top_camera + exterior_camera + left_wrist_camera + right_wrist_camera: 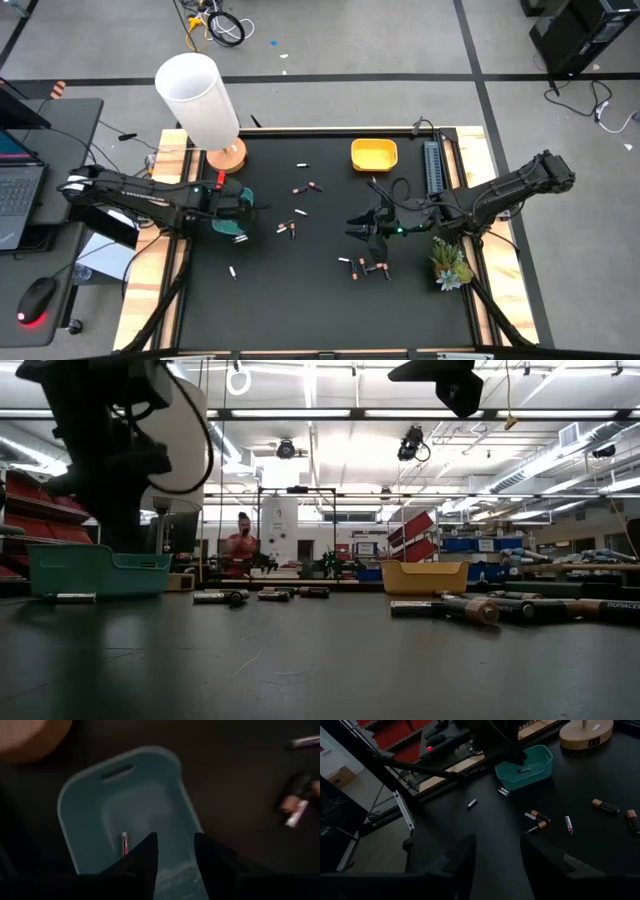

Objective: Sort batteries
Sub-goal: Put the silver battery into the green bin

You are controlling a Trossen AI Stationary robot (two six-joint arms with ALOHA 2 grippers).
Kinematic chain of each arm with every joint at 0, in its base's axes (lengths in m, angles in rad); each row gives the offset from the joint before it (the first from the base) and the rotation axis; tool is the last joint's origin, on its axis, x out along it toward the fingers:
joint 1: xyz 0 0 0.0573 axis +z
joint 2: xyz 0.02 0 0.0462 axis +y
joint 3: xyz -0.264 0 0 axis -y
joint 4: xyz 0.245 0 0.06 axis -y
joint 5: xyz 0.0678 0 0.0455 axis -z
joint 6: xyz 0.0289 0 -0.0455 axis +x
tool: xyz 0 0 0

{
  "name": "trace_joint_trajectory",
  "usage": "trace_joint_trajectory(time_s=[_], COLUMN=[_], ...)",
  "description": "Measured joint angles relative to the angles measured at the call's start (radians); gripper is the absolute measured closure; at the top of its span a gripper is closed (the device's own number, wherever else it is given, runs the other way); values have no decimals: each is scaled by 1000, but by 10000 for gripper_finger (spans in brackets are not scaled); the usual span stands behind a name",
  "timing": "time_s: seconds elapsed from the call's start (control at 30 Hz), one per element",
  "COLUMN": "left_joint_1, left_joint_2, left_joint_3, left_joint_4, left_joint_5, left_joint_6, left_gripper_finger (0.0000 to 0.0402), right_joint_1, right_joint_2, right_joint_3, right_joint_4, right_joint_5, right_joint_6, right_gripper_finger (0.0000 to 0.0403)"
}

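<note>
I have the left gripper (pixel 175 851) over the teal bin (pixel 85 795), jaws parted and empty; one battery (pixel 124 843) lies in the bin just beside them. Loose batteries (pixel 303 187) dot mid-table. Right gripper (pixel 366 231) hovers, parted, empty (yellow bin (pixel 374 155) beyond).

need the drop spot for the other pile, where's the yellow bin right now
In the high view the yellow bin sits at the table's far edge, right of centre, beside the grey strip.
</note>
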State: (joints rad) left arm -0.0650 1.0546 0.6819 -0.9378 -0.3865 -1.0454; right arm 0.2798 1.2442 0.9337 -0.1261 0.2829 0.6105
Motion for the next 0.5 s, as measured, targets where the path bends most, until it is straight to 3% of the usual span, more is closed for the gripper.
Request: trace_joint_trajectory(time_s=[0.17,0.3,0.5], left_joint_1=[-19,-82,-364], left_joint_2=[-1,-1,-1], left_joint_3=[99,181,223], left_joint_4=[9,8,6], left_joint_5=[-30,57,157], left_joint_6=[227,376,539], left_gripper_finger=[302,321,322], right_joint_1=[-14,-4,57], right_joint_2=[0,0,0], right_joint_3=[0,0,33], right_joint_4=[-2,-2,-72], right_joint_5=[-23,-24,-9], right_joint_6=[14,11,9], right_gripper_finger=[239,239,239])
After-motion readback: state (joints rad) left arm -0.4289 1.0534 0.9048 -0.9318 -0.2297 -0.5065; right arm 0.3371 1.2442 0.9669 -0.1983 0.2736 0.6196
